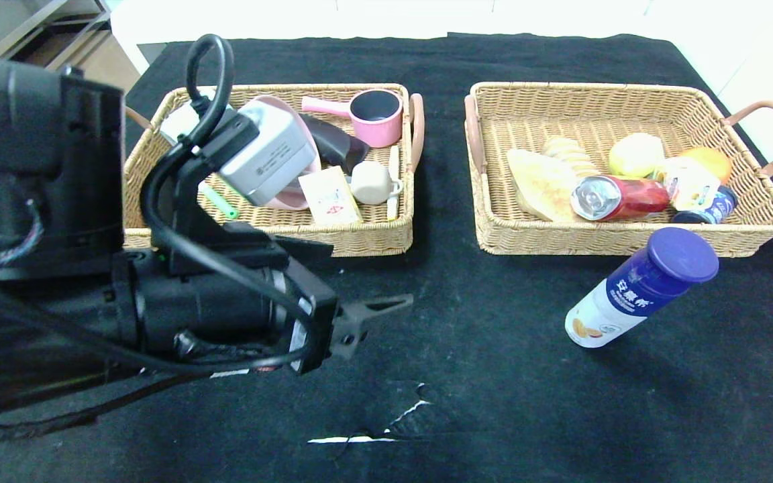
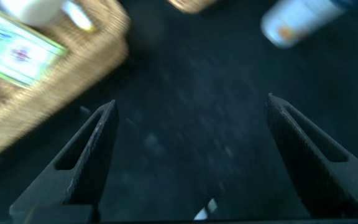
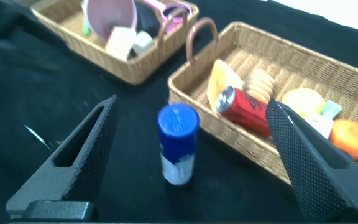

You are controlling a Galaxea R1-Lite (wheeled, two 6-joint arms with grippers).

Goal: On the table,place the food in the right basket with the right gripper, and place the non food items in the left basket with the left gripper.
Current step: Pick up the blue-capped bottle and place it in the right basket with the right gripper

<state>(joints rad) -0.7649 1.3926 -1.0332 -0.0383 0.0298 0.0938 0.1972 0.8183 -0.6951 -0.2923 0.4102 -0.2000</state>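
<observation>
- Black cloth (image 1: 480,376) covers the table, with two wicker baskets set side by side at its far half and a pale floor beyond.
- Left gripper (image 1: 386,315) hangs over bare cloth in front of the left basket (image 1: 359,238); in its wrist view the two fingers (image 2: 86,155) stand spread wide apart with only dark cloth between them, holding and touching nothing.
- Right gripper (image 3: 191,162) does not appear in the head view; its own wrist view shows the fingers (image 3: 82,155) splayed wide, empty, hovering with the blue-capped bottle (image 3: 178,144) seen between them farther off.
- That bottle (image 1: 638,288) stands upright on the cloth just in front of the right basket (image 1: 628,238), outside it, with a blue cap, a blue band and a white lower part bearing an orange picture. White characters run along the blue band, but I cannot read them surely.
- Right basket holds a red can (image 1: 618,196) lying on its side, a flat piece of bread (image 1: 541,182), a yellow fruit (image 1: 636,154), an orange (image 1: 712,159) and a small packaged bottle (image 1: 698,191).
- Left basket holds a pink saucepan (image 1: 373,115), a pink bowl (image 1: 292,196), a small cream cup (image 1: 373,182) and a pale yellow box (image 1: 329,196) with a red mark printed on it; its wording is too small to read.
</observation>
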